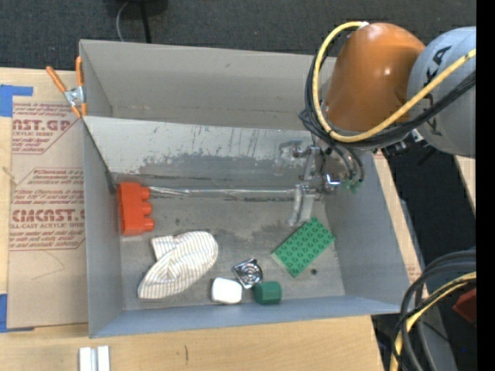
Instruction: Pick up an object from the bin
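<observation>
Green studded plate (304,247) lies flat on the bin (232,207) floor, the hand (302,213) poised just above its far edge; spread or pressed together, I cannot tell. Beside the plate's near corner: small green block (267,293), crumpled foil (247,272), white lump (227,291).

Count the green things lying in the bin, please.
2. A flat studded green plate lies in the bin's right part, next to the gripper. A small green block sits near the front wall, right of the white piece. The striped cloth may hide something more.

A robotics lab: cabled arm (371,76) over metal bin (193,83).
</observation>
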Action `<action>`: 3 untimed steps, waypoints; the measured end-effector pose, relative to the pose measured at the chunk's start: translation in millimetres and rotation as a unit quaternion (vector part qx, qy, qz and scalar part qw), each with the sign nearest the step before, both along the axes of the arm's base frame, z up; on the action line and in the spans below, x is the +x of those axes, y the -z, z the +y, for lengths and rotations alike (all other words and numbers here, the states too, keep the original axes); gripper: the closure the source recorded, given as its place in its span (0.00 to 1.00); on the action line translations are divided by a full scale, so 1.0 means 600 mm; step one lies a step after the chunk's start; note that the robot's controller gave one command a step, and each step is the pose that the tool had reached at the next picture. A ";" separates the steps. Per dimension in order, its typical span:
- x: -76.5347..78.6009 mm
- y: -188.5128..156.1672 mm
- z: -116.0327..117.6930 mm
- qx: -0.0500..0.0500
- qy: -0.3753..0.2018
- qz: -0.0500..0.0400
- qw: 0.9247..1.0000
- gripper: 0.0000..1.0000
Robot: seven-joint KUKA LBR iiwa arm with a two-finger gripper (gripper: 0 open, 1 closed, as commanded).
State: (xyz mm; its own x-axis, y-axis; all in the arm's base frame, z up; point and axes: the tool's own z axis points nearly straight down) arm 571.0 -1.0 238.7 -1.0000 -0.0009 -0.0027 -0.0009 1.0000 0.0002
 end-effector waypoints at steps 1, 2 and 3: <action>0.000 0.000 0.000 0.000 0.000 0.000 1.000 0.00; -0.004 0.058 -0.032 0.001 0.015 -0.006 1.000 0.00; -0.014 0.146 -0.046 0.000 0.054 -0.002 0.999 0.00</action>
State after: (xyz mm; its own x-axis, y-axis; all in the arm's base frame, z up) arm 562.8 -28.8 150.9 -0.9943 0.1068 -0.0060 0.1068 0.9943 0.0004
